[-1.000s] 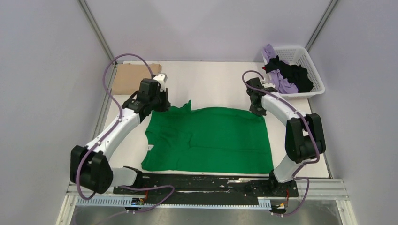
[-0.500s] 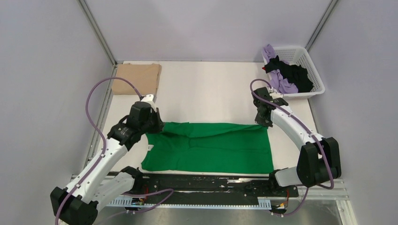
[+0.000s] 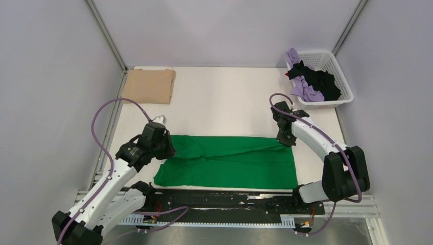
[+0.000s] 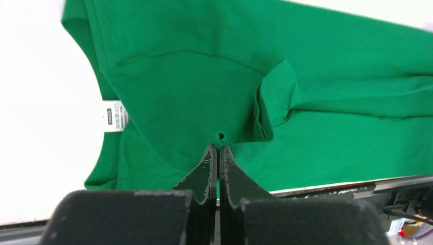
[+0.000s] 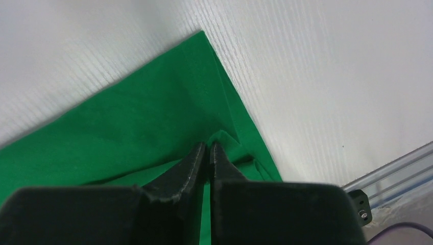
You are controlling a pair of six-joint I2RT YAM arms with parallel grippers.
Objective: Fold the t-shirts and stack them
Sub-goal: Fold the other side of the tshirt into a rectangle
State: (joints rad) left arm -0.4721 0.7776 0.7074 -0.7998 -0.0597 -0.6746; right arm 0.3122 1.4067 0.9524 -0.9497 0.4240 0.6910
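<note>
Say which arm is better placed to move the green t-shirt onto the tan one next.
Probably the left: the tan t-shirt lies far left, on that arm's side, and the left end effector pinches the left end of the green t-shirt; the right end effector holds the opposite end.

Illegibly small print on the white label [image 4: 114,116] of the green t-shirt [image 4: 316,102]
</note>
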